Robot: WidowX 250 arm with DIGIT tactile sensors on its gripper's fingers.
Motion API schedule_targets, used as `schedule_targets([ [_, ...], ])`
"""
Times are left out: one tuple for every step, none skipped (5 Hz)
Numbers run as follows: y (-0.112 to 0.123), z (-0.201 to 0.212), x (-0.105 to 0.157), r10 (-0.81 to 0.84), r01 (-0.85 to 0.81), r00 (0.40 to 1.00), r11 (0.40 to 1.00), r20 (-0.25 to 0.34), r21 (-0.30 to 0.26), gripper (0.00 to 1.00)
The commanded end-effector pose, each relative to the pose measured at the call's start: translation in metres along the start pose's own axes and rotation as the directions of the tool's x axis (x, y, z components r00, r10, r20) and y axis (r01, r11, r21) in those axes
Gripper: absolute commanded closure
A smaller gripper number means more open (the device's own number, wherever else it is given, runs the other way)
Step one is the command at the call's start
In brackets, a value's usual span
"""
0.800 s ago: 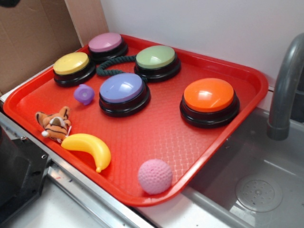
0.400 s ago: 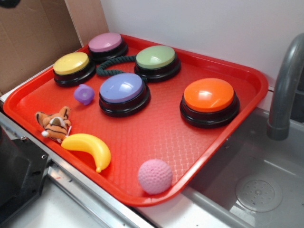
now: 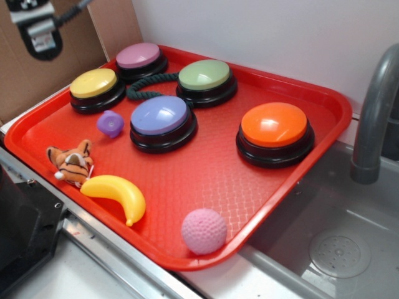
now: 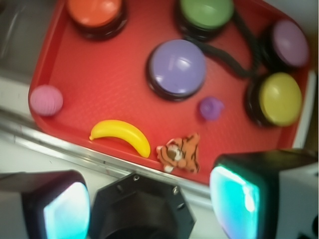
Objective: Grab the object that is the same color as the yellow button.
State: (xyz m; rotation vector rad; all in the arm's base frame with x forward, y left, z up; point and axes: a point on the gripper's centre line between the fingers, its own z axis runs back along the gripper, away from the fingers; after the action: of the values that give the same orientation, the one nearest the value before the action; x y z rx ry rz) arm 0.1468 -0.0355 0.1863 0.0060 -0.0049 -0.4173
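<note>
One gripper (image 3: 38, 28) is hanging with jaws spread, high above the tray's (image 3: 324, 106) front edge, while the banana (image 3: 116, 195) is lying near the front rim, well below, its long axis running along that rim.

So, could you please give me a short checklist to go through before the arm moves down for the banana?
1. Target identified: the banana matches the yellow button in colour. Ok.
2. Banana free to grasp: it lies flat near the front rim of the red tray, nothing on top. Ok.
3. Neighbour clearance: the plush tiger sits right beside one end of the banana. Not ok, tight.
4. Pincer open: the wrist view shows its fingers spread wide with nothing between them. Ok.
5. Pincer over the banana: it is off toward the tray's front edge, not yet above it. Not ok.
</note>
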Motion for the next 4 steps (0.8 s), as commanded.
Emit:
schedule_targets([
  [-0.018,-0.035,0.023,-0.395,0.394,0.918,0.918,0.019,0.034,0.00],
  [-0.027,-0.063,0.031,-0.592,0.593,0.805,0.805,-0.049,0.015,0.00],
  [-0.032,-0.084,0.034,-0.711,0.711,0.702,0.703,-0.049,-0.013,0.00],
  [-0.034,-0.106,0.037,-0.803,0.802,0.595,0.596,-0.037,-0.033,0.00],
])
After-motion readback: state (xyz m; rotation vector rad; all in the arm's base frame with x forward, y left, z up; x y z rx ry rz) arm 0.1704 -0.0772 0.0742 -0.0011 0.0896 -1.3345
